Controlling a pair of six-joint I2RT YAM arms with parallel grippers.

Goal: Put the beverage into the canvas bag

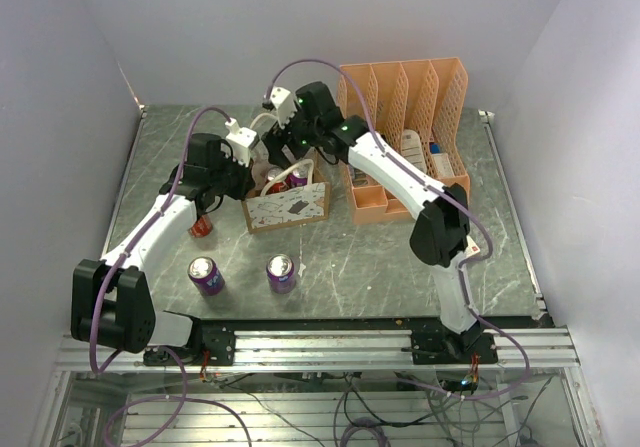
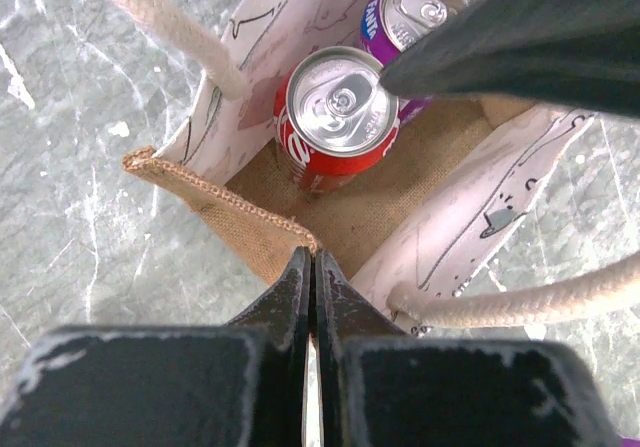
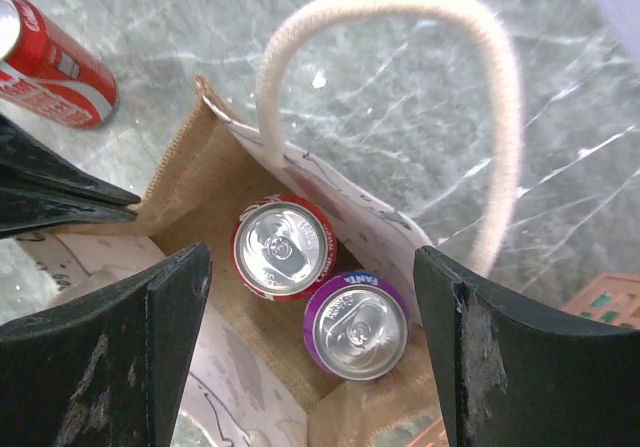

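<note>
Two beverage cans stood upright inside the canvas bag point(image 1: 287, 207): a purple Fanta can point(image 3: 358, 329) and a red cola can point(image 3: 283, 248), side by side and touching on the brown floor of the bag. The bag sat near the middle of the marbled table point(image 1: 400, 257), just beside the orange file organizer point(image 1: 405, 132), with its mouth open.

From where I stood, the right gripper point(image 3: 312, 257) hung directly over the bag with its fingers spread wide and nothing between them. Both can tops showed in the gap below, and neither finger touched a can. One cream handle point(image 3: 400, 7) arched up just beyond it.

The left gripper point(image 2: 312, 267) was at the bag's left end, its fingers clenched flat together on the frayed brown rim, which ran straight into their tips. It looked like a pinch on the fabric.

Outside the bag, a loose red can point(image 3: 50, 67) stood upright near the left arm. Two more purple cans point(image 1: 207, 275) stood upright toward the near edge of the table, well apart from the bag.
</note>
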